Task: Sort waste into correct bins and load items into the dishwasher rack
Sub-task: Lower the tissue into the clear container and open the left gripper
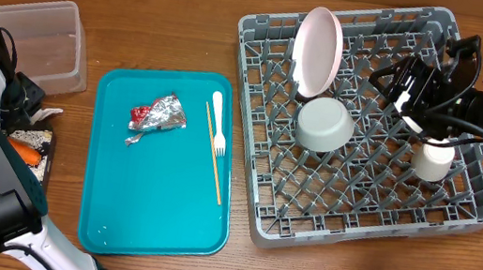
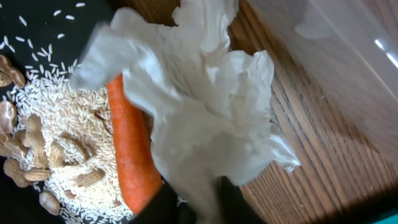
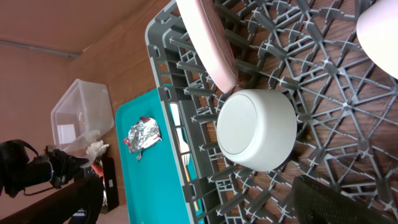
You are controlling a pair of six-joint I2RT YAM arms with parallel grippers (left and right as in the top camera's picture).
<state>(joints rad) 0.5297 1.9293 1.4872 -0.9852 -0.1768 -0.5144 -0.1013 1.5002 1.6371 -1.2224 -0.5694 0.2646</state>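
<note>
Your left gripper [image 2: 199,202] was pinched on the crumpled white napkin [image 2: 205,106], its dark fingers closed on the lower folds at the bottom of the left wrist view. The napkin hung over the orange carrot [image 2: 127,155], which lay beside the rice and nut scraps [image 2: 56,118] in the black tray [image 2: 37,25] at the left of that view. The clear tub [image 1: 42,41] sat in the upper left of the overhead view, just above that arm.

In the middle of the overhead view, the teal tray [image 1: 157,199] held the foil wrapper [image 1: 157,114], the white fork [image 1: 218,122] and the wooden stick [image 1: 214,160], the last two side by side.

Your right gripper [image 1: 407,83] hovered over the grey rack [image 1: 245,126] at upper right; its fingers were spread. In the rack, the pink plate [image 1: 318,46] stood on edge, a grey bowl [image 1: 323,125] lay upside down just below it, and the white cup [image 1: 432,160] sat near the right side.

Everything rested on a wood-grain table [image 1: 164,11].
</note>
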